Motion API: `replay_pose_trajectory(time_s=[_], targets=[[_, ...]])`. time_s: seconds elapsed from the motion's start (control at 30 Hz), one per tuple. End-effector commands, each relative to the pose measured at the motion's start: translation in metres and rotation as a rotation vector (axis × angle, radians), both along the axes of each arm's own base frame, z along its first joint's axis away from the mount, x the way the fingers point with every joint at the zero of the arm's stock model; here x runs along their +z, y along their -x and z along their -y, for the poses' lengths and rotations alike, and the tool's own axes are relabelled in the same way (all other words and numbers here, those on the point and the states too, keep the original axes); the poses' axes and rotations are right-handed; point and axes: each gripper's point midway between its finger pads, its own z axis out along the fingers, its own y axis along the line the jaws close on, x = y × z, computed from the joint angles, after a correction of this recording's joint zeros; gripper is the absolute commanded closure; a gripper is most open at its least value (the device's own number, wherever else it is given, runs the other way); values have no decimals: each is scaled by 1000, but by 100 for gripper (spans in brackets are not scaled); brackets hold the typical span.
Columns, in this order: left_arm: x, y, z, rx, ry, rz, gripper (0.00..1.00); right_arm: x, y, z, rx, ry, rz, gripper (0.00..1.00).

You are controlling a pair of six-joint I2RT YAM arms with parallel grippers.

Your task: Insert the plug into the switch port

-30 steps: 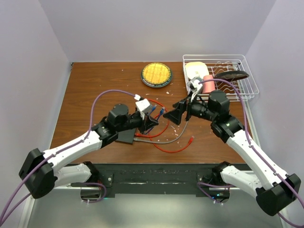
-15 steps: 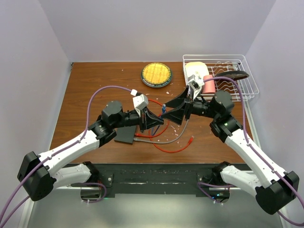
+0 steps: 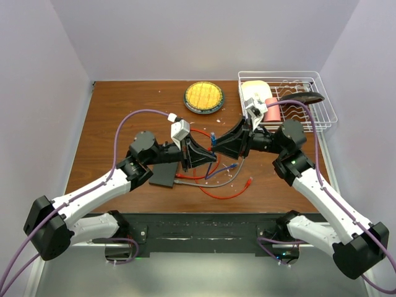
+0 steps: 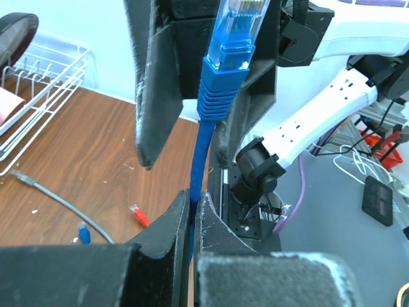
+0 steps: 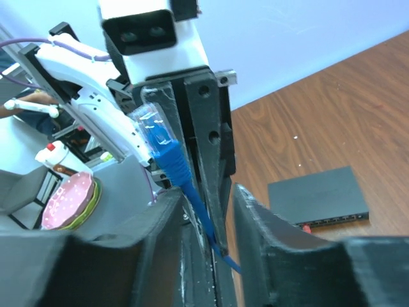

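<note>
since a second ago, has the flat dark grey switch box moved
No. The flat dark grey switch box keeps its spot by the brown wooden table's near edge.

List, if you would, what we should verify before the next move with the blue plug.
1. Grip of the left claw on the thin blue network cable: ok, shut on it below the plug.
2. Grip of the right claw on the blue-booted clear plug: not ok, its jaws straddle it with a gap showing.
3. Clear tip of the plug exposed: ok.
4. Plug lined up with the flat dark grey switch box: not ok, it is held in the air, away from the box.
5. Free socket on the box: ok, there are empty ones beside the red plug.
</note>
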Motion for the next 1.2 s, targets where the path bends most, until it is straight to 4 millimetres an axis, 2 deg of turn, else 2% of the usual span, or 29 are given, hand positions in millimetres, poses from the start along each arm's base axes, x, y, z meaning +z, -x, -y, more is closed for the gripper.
replay_pose_trajectory(time_s=[0.0, 0.07, 0.1, 0.2, 0.27, 0.4, 0.43, 0.47, 0.5, 0.53, 0.6, 0.63, 0.73, 0.83, 0.97, 1.0, 1.07, 1.1, 1.13, 1.17], targets=[[28, 3, 0, -25, 66, 51, 100, 12, 6, -1, 38, -38, 27, 72], [25, 2, 0, -24, 59, 45, 100, 12, 5, -2, 39, -42, 21, 82], [25, 2, 0, -22, 58, 47, 100, 12, 5, -2, 39, -42, 21, 90], [21, -1, 0, -2, 44, 37, 100, 9, 1, -2, 20, -26, 9, 100], [18, -7, 0, 31, 29, 19, 96, 2, -4, -3, 10, 5, -8, 100], [10, -29, -6, 167, -26, -23, 37, -15, -18, -3, -44, 72, -31, 100], [12, -39, -11, 242, -25, -27, 32, -12, -22, -2, -69, 87, -18, 100], [8, -44, -15, 280, -48, -46, 28, -23, -24, 1, -87, 142, -19, 100], [9, -48, -19, 312, -52, -38, 23, -23, -36, 5, -167, 162, -9, 100], [14, -55, -27, 379, -44, -34, 20, -17, -39, 9, -191, 185, 10, 100], [12, -61, -37, 443, -65, -38, 14, -17, -48, 22, -287, 238, 38, 100], [15, -65, -44, 495, -62, -33, 13, -12, -59, 32, -383, 265, 56, 100], [9, -73, -59, 583, -100, -40, 8, -7, -69, 53, -516, 313, 105, 100], [4, -81, -69, 650, -130, -54, 2, -16, -77, 57, -535, 369, 119, 100], [-4, -91, -74, 705, -152, -99, 0, -51, -77, 41, -445, 398, 42, 100], [-9, -95, -76, 724, -166, -111, 0, -76, -77, 37, -425, 425, -7, 100], [-27, -105, -83, 779, -230, -170, 0, -96, -76, 25, -393, 434, -31, 100], [-36, -113, -87, 801, -259, -192, 0, -124, -75, 18, -378, 486, -71, 100], [-41, -116, -89, 807, -271, -209, 0, -136, -64, 1, -332, 516, -52, 100], [-45, -118, -91, 810, -271, -235, 0, -151, -66, -2, -360, 568, -50, 100]])
